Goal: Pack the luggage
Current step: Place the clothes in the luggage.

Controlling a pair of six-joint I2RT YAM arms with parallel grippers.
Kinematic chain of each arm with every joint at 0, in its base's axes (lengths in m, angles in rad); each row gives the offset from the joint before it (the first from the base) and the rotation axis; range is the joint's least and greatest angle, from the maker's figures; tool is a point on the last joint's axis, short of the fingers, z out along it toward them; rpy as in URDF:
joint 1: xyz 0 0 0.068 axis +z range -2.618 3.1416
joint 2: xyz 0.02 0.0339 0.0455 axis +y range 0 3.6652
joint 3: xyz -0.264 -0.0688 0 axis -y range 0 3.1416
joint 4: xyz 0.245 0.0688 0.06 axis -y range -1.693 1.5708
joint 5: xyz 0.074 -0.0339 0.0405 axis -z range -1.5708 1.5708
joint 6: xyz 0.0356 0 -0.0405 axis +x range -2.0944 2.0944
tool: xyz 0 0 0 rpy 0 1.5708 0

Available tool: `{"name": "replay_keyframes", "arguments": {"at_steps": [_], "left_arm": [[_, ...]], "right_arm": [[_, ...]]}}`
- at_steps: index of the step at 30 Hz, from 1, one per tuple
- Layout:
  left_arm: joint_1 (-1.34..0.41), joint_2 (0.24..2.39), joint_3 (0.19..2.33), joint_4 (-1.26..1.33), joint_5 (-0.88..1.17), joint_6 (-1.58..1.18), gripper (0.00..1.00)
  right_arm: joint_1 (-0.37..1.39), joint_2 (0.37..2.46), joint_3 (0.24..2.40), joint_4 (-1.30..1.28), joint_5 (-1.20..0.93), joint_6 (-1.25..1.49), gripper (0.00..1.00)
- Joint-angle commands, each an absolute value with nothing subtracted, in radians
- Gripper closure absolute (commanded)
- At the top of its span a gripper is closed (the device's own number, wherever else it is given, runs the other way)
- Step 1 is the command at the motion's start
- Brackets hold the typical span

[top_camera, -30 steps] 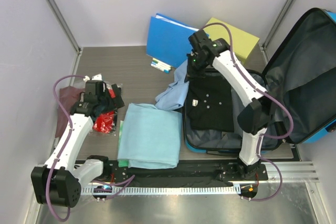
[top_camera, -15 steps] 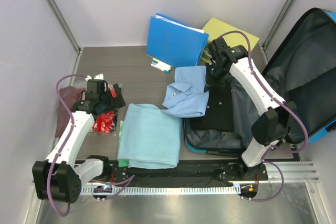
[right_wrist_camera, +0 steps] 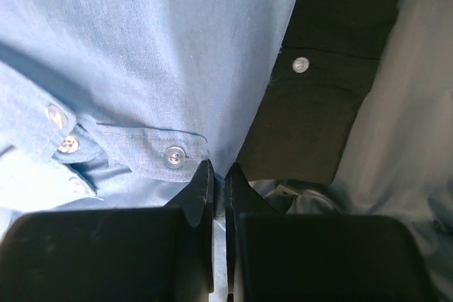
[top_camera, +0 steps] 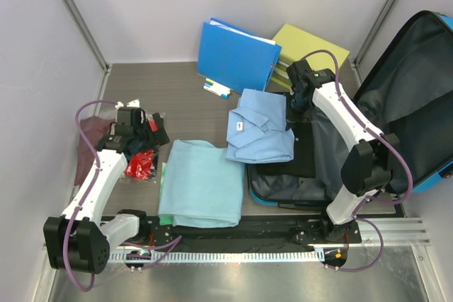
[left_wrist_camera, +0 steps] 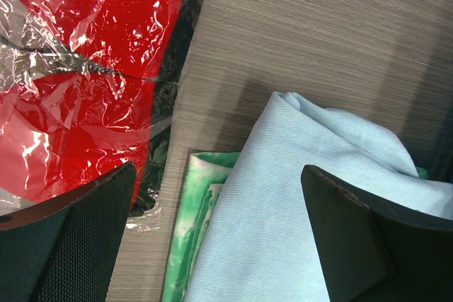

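Observation:
The luggage (top_camera: 417,68), a bright-blue hard-shell suitcase with dark grey lining, lies open at the right, its lid leaning up. A black shirt (top_camera: 301,157) lies in its base and also shows in the right wrist view (right_wrist_camera: 333,76). My right gripper (top_camera: 296,104) is shut on the edge of a blue button-up shirt (top_camera: 258,132), which hangs half over the suitcase's left rim; the pinched cloth (right_wrist_camera: 170,54) fills much of the left half of the right wrist view. My left gripper (top_camera: 134,132) is open and empty, over the table between a red packet (left_wrist_camera: 78,54) and folded light-blue cloth (left_wrist_camera: 304,210).
A folded light-blue cloth (top_camera: 202,182) lies mid-table on a green item (left_wrist_camera: 187,231). A flat blue folder (top_camera: 233,54) and a yellow-green box (top_camera: 318,47) stand at the back. Dark red cloth (top_camera: 86,146) and a red packet (top_camera: 141,165) lie at the left.
My right gripper has moved right and toward the suitcase, dragging the blue shirt with it; the shirt now spreads over the suitcase's left rim and black shirt. The left arm is still.

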State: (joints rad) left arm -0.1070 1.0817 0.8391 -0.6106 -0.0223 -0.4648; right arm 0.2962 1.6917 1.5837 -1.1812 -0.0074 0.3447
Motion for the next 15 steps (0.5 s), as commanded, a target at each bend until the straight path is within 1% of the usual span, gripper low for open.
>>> {"name": "replay_keyframes", "arguments": {"at_steps": [1, 15], "left_arm": [[-0.112, 1.078, 0.867, -0.577, -0.015, -0.460, 0.00], [-0.110, 1.089, 0.868, -0.577, -0.018, -0.446, 0.00]], "right_arm": [[0.262, 1.623, 1.556, -1.152, 0.100, 0.330, 0.99], [0.210, 1.678, 1.482, -1.108, 0.176, 0.272, 0.99]]}}
